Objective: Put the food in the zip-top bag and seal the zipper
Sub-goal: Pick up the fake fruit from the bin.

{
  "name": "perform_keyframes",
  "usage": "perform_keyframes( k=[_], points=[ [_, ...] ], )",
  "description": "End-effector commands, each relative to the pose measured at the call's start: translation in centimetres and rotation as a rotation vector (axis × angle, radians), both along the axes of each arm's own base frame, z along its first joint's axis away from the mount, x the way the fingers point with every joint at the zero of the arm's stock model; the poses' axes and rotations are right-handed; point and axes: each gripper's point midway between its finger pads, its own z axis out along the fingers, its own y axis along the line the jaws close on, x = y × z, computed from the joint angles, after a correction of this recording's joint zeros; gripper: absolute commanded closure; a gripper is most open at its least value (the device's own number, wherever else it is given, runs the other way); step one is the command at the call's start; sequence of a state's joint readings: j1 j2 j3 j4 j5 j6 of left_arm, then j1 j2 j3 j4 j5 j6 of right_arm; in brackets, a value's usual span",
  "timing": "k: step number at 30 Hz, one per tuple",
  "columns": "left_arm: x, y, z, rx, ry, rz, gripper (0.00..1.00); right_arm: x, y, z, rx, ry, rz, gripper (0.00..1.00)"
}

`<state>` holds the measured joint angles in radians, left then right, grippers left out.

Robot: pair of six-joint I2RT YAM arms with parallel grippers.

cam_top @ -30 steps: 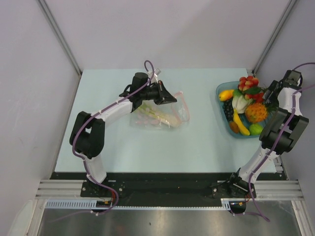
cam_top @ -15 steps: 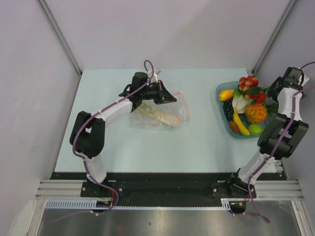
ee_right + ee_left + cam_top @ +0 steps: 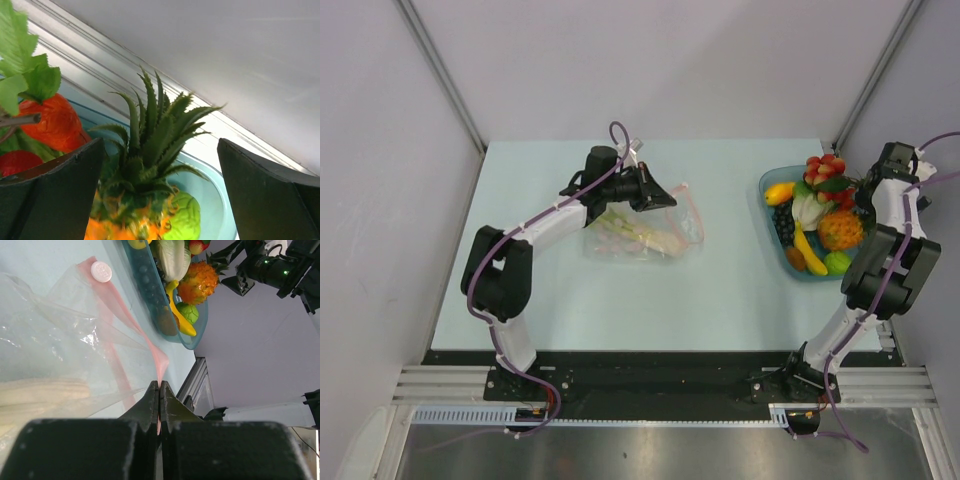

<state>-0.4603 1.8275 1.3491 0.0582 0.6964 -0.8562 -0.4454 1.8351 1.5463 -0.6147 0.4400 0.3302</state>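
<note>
Grip: left gripper (image 3: 159,390) pinched on zipper (image 3: 107,295), bag (image 3: 640,235) mouth toward bowl (image 3: 770,215) | right gripper (image 3: 159,150) agape above bowl's pineapple (image 3: 145,165) | should straddle it squarely.

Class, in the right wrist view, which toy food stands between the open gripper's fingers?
The pineapple: it alone has a spiky green crown, and those leaves rise between the fingers of the right gripper.
</note>
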Motion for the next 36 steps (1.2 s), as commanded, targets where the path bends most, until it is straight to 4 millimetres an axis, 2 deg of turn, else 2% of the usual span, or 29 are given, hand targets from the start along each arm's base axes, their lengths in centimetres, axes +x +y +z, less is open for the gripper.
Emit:
perform_keyframes(
  k=[1, 3, 6, 7, 9, 10, 14, 15, 19, 23, 24, 28, 31, 33, 35, 36],
  points=[
    [-0.1, 0.4, 1.5, -0.036, -0.029, -0.008, 1.0, 1.2, -1.0, -0.5, -0.023, -0.023, -0.041, 0.02],
    [-0.1, 0.4, 1.4, -0.035, -0.026, -0.008, 1.0, 1.5, -0.8, -0.8, -0.009, -0.027, -0.036, 0.05],
    [-0.1, 0.5, 1.5, -0.034, -0.026, -0.005, 1.0, 1.7, -0.4, -0.9, 0.015, -0.033, -0.023, 0.19],
    [-0.1, 0.5, 1.6, -0.036, -0.029, -0.006, 1.0, 1.4, -0.3, -0.6, 0.017, -0.034, -0.022, 0.29],
    [-0.1, 0.5, 1.6, -0.037, -0.026, -0.004, 1.0, 1.2, 0.0, 0.0, 0.028, -0.048, -0.014, 0.42],
    [-0.1, 0.5, 1.6, -0.038, -0.022, -0.004, 1.0, 0.9, 0.1, 0.4, 0.03, -0.049, -0.013, 0.55],
    [-0.4, 0.6, 2.0, -0.038, -0.028, -0.007, 0.99, 0.0, 1.0, 3.4, 0.027, -0.111, 0.001, 0.84],
    [-0.5, 0.7, 2.1, -0.038, -0.03, -0.006, 1.0, 0.0, 1.4, 3.7, 0.044, -0.127, 0.017, 1.0],
    [-1.1, 0.8, 2.0, -0.045, -0.007, -0.006, 1.0, 0.1, 2.8, 6.9, 0.07, -0.221, 0.076, 1.0],
    [-1.5, 0.6, 3.0, -0.071, -0.012, -0.007, 1.0, 0.1, 4.4, 10.7, 0.047, -0.323, 0.17, 1.0],
    [-1.7, 0.5, 3.3, -0.078, -0.011, -0.009, 1.0, 0.0, 5.0, 12.4, 0.032, -0.368, 0.213, 1.0],
    [-2.2, -0.3, 5.2, -0.125, -0.02, -0.029, 1.0, 0.2, 8.0, 16.5, 0.039, -0.499, 0.35, 1.0],
    [-2.6, -0.8, 6.5, -0.166, -0.007, -0.041, 1.0, 0.9, 12.2, 19.5, 0.075, -0.606, 0.496, 1.0],
    [-2.9, -1.2, 7.4, -0.198, 0.011, -0.043, 1.0, 1.5, 15.7, 21.6, 0.101, -0.677, 0.607, 1.0],
    [-3.1, -1.6, 8.7, -0.239, 0.022, -0.044, 1.0, 1.3, 18.5, 23.5, 0.121, -0.747, 0.675, 1.0],
    [-3.2, -1.7, 9.3, -0.26, 0.023, -0.047, 1.0, 1.6, 21.0, 24.8, 0.128, -0.791, 0.743, 1.0]
  ],
)
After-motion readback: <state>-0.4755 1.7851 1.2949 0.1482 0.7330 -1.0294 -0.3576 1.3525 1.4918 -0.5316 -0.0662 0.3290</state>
